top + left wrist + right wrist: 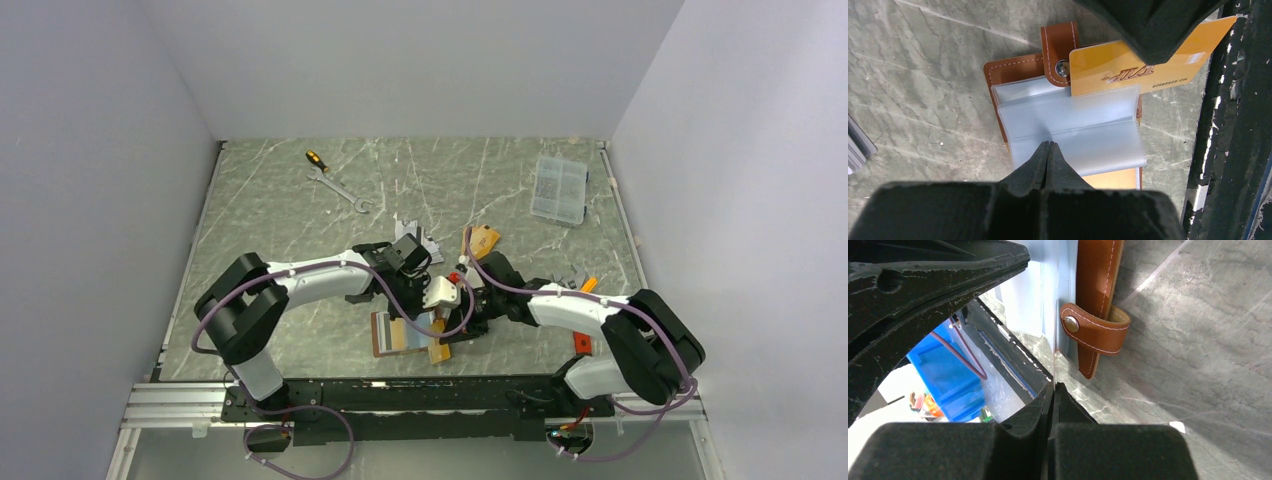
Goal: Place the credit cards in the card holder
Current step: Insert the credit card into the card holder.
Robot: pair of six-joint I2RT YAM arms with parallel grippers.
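Left pincer (1048,146) is clamped shut, tips down on the clear sleeves (1073,125) of the card holder (1013,67), which lies open on the table (923,100). Past that, the right pincer (1054,389) is pinched shut on a gold credit card (1128,67), its edge just behind the top sleeve. Looks mid-insertion; next is squaring the card to the sleeve before a push deeper.

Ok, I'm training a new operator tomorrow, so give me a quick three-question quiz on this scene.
1. True or false: the card holder lies open, clear sleeves showing.
2. The card beside the holder's snap is: A gold-orange, B silver-grey, C blue?
3. Which tool lies next to the screwdriver?
Key: 1 true; 2 A; 3 the wrench.
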